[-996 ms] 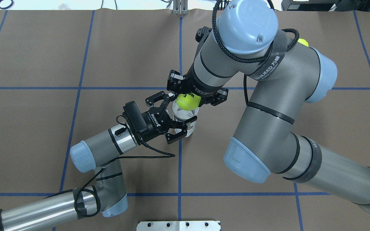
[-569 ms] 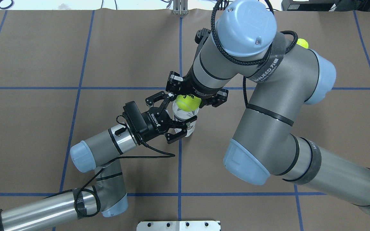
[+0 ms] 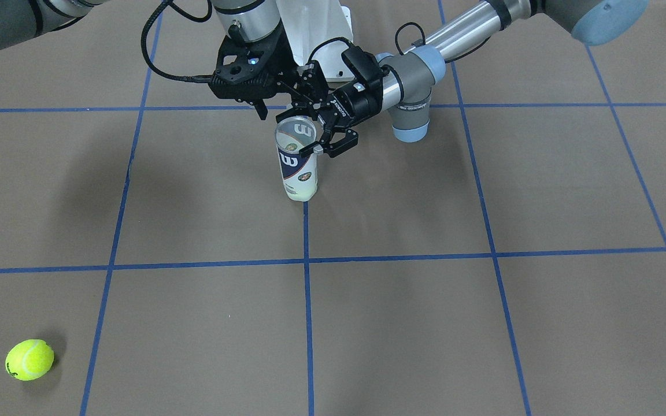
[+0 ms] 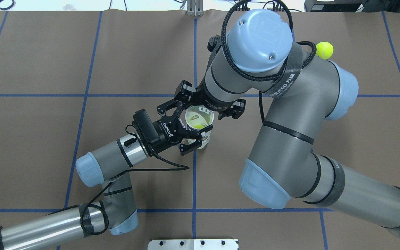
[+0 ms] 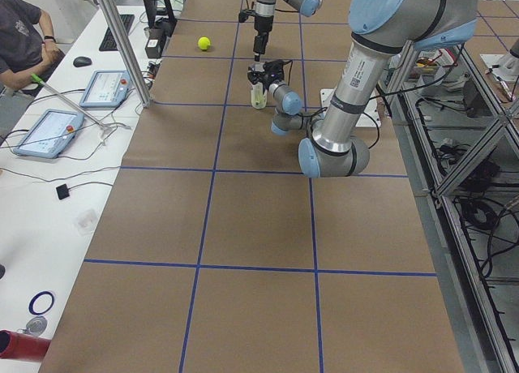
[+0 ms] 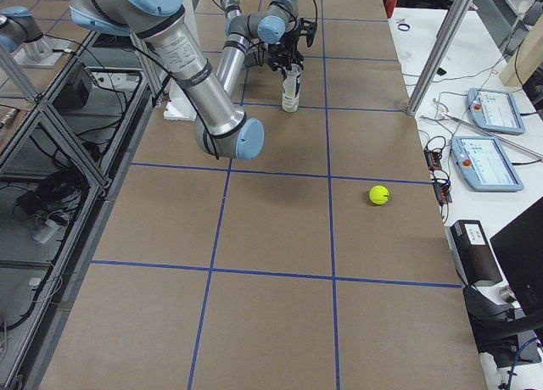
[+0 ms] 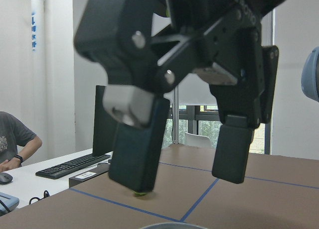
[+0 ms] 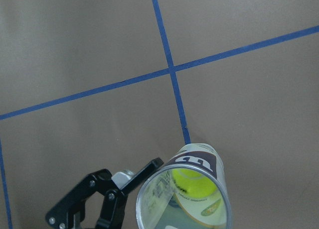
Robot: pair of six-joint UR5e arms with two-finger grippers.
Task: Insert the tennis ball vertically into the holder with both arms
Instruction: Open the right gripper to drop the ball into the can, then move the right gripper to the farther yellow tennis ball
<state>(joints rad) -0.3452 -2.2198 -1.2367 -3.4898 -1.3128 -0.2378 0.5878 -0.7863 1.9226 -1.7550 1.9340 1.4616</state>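
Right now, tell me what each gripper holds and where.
Left gripper clamps the can by its upper wall. Right gripper is open and empty; the ball sits inside the can.

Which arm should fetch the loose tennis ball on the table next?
Likely right. The right gripper is open above the holder, the loose ball lies on the robot's right, and the left gripper is clamped on the holder.

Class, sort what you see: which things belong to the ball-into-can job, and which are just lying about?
Job in hand:
holder
ball inside holder
left tool, gripping the holder
right tool, open above it

Lying about:
loose second ball
control tablets
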